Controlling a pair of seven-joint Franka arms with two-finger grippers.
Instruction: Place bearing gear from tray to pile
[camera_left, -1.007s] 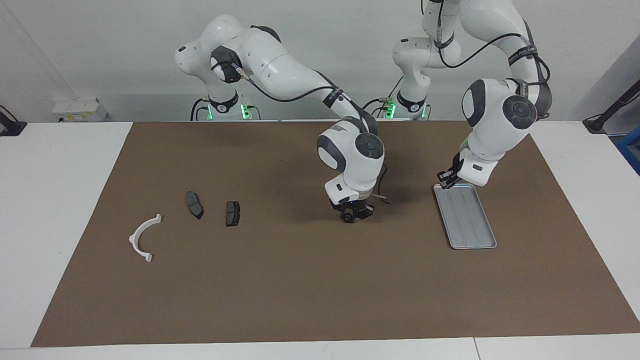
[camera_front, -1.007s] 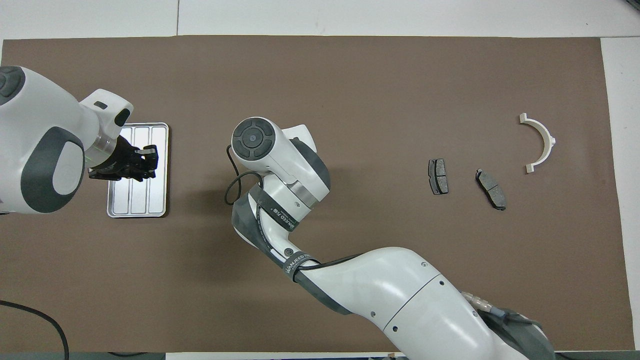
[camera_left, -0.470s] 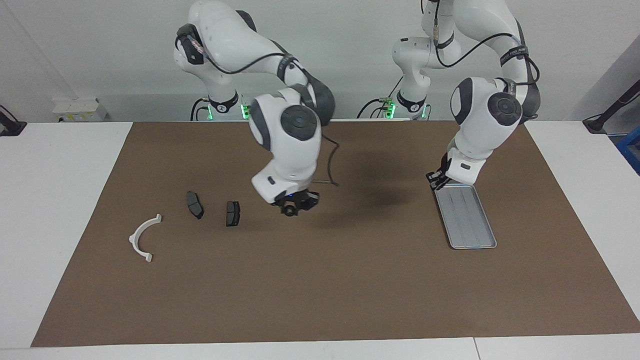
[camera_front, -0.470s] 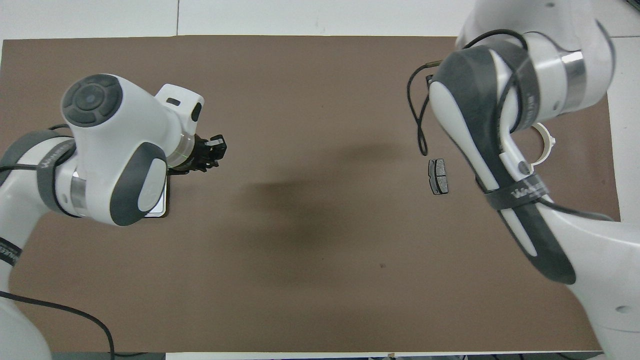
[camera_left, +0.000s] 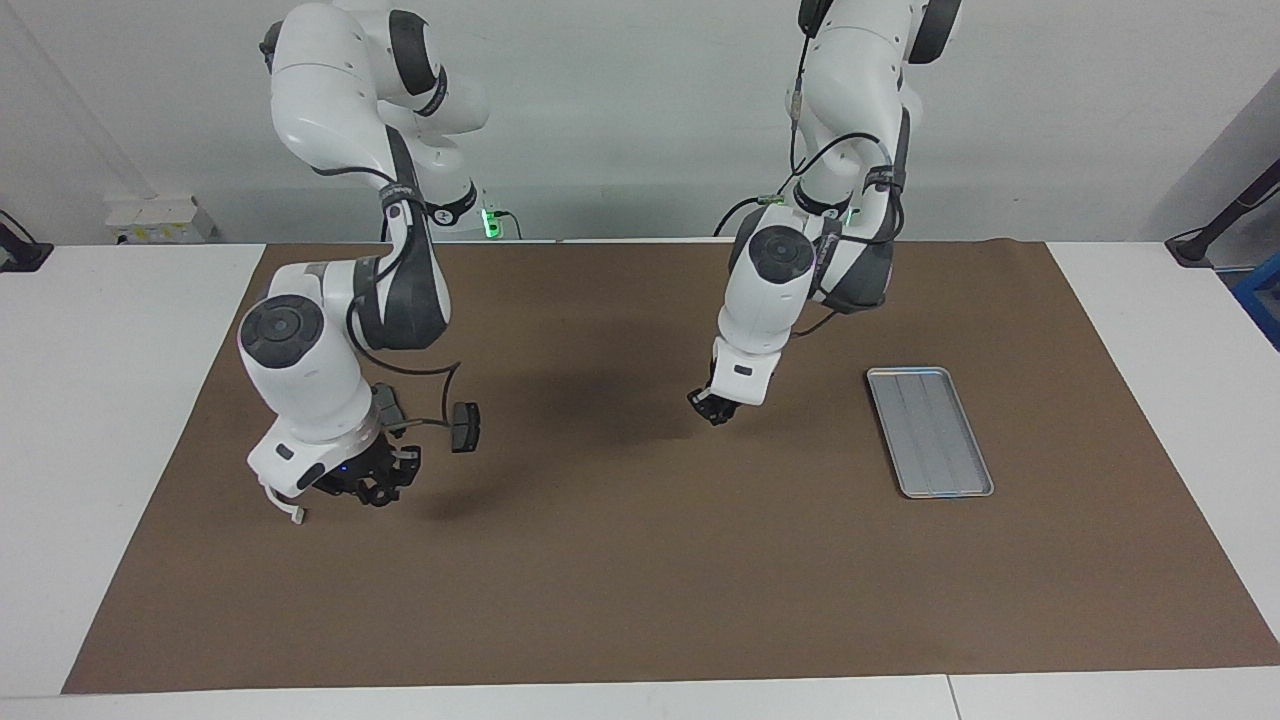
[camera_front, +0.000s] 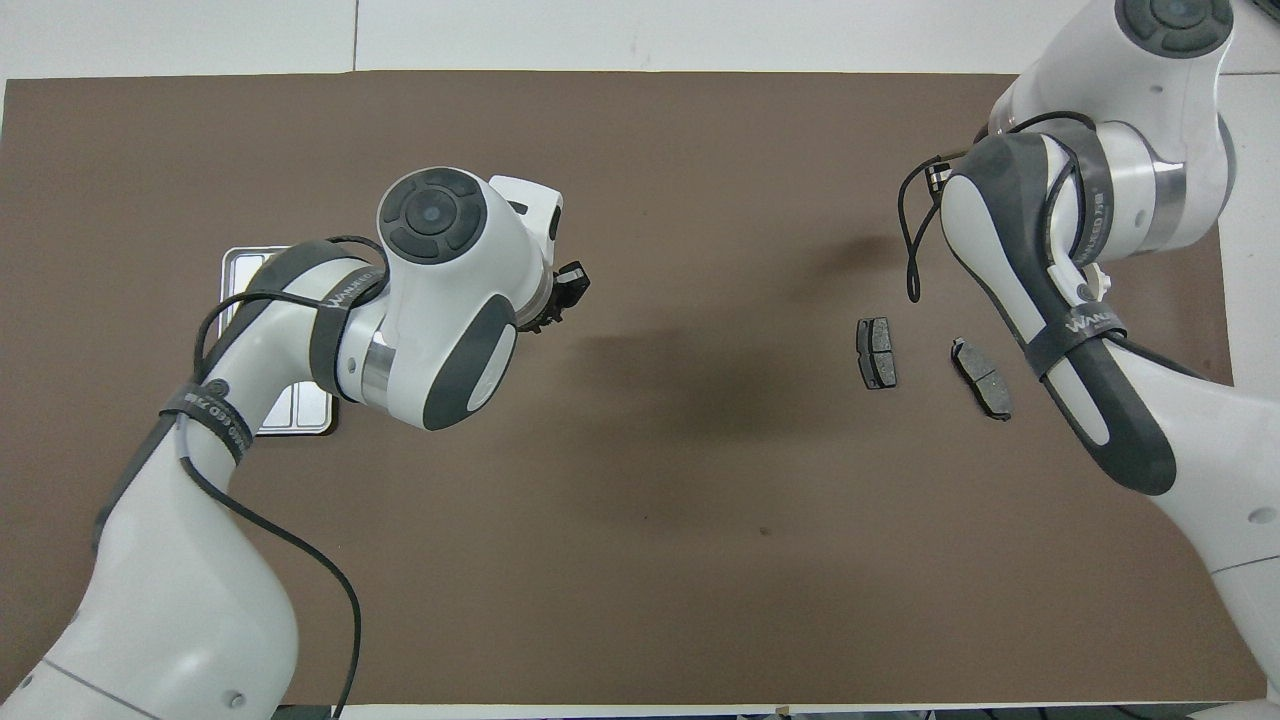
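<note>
**Ana:** Under the right fingers (camera_left: 372, 488), what is there?

**Ben:** The pile. A tip of the white bracket (camera_left: 287, 510) pokes out just beside them. One dark pad (camera_left: 465, 427) lies near them on the tray's side, and the other pad (camera_left: 388, 405) is half hidden by the wrist. The fingers are drawn partly together on a small dark round part. I take that to be the gear (camera_left: 376, 492), carried low over the brown mat (camera_left: 640, 560).

**Ana:** And the tray (camera_left: 930, 432)?

**Ben:** It is well apart from them and bare, toward the left arm's end of the desk. The left fingers (camera_left: 715, 410) are closed on something small. They hang over bare mat between tray and pile, and that arm is moving.

**Ana:** What could spoil it?

**Ben:** If the gear is let go from too high, a round part may roll out of the pile. If the fingers come down carelessly, they or the wrist could knock the bracket or the nearer pad and scatter the group.
</note>
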